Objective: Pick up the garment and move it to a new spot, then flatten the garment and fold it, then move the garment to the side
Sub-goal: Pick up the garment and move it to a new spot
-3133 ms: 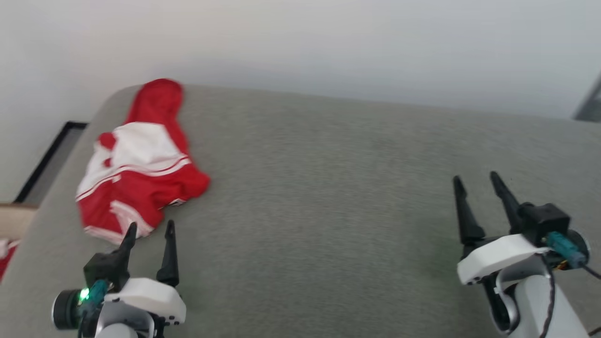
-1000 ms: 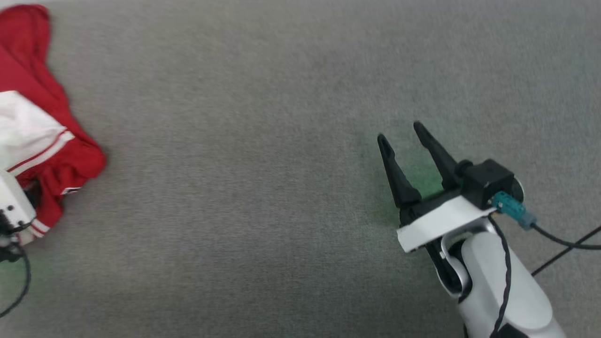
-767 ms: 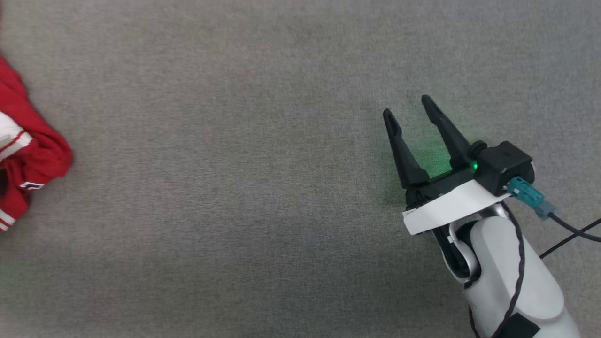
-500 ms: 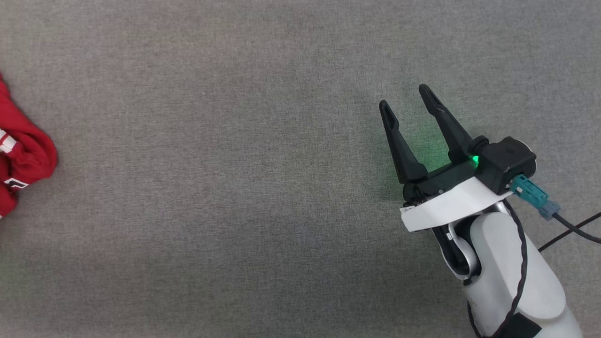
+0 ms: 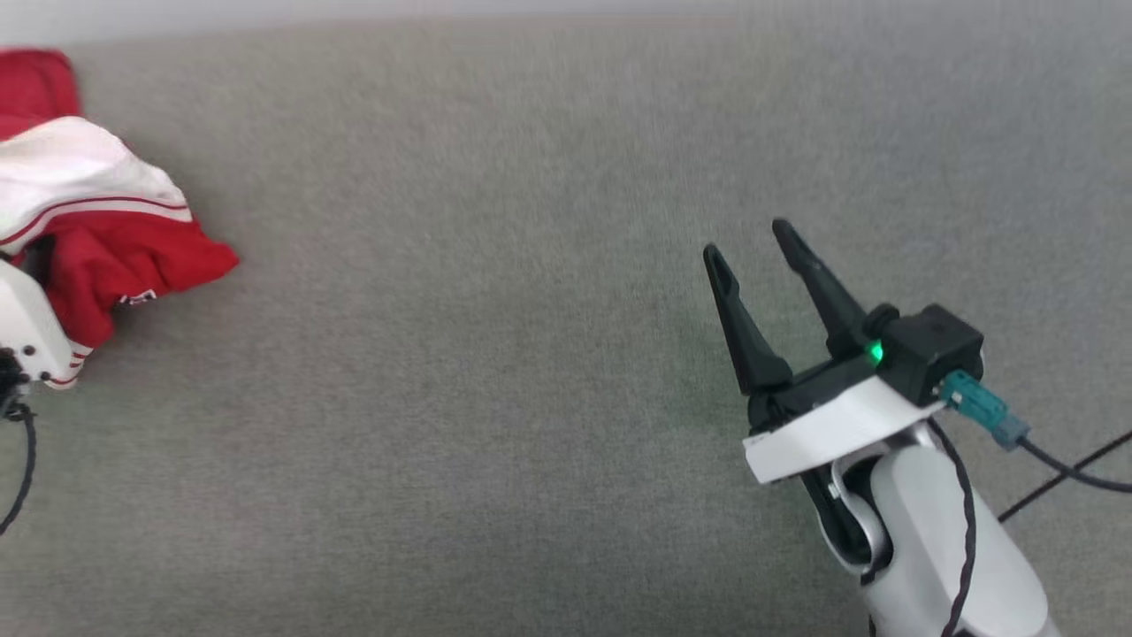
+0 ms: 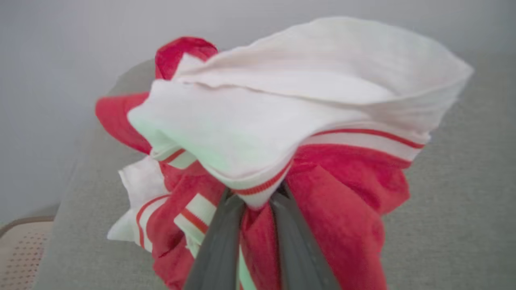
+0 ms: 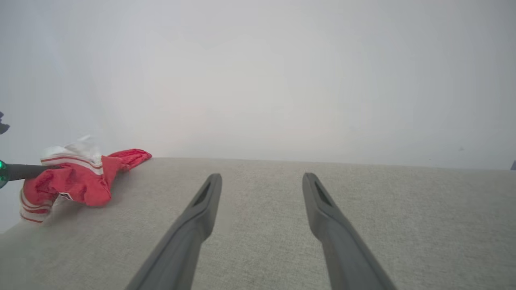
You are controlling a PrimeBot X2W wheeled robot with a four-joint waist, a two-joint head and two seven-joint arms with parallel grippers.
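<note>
At the far left of the grey fabric surface (image 5: 495, 372), the red-and-white shirt (image 5: 133, 261) sits in a crumpled heap, white sleeve uppermost. The left hand (image 6: 256, 194) is clenched on it, with a fold of red cloth pinched between its two fingers. Well apart to the right, the right hand (image 5: 747, 241) hovers over bare surface, fingers spread and holding nothing.

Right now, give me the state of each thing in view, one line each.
bright red soft-fabric garment with white sleeve ends: crumpled, pinched at one fold
left gripper: shut on the garment
right gripper: open, holding nothing
grey fabric surface: smooth, unwrinkled
</note>
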